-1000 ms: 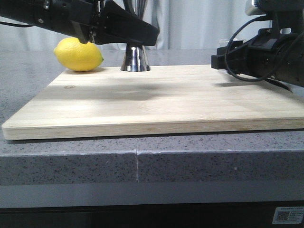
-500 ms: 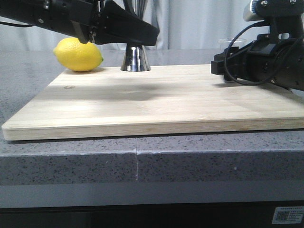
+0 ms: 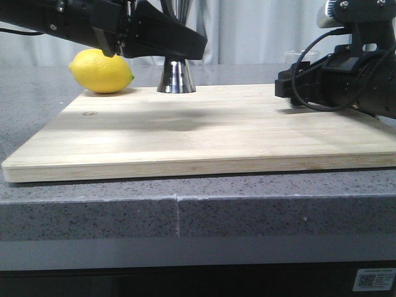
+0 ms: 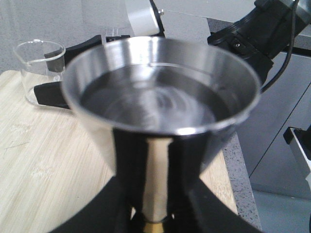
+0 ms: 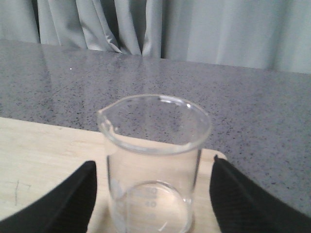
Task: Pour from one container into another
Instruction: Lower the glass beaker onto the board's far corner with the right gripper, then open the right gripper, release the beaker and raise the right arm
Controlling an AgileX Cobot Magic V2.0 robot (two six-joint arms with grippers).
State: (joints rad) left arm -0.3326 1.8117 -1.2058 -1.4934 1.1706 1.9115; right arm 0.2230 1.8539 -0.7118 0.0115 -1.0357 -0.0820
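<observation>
Pale pleated curtains [image 5: 146,24] behind a grey speckled stone counter [image 3: 185,216].

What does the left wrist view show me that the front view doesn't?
Only the left wrist view shows liquid in the jigger's top cup, and most of the glass beaker between the right tool's black fingers. Only the front view shows the lemon, the jigger's base held above the board, and most of the wooden board. Both show the jigger, the board, the right arm, and at least the beaker's rim.
</observation>
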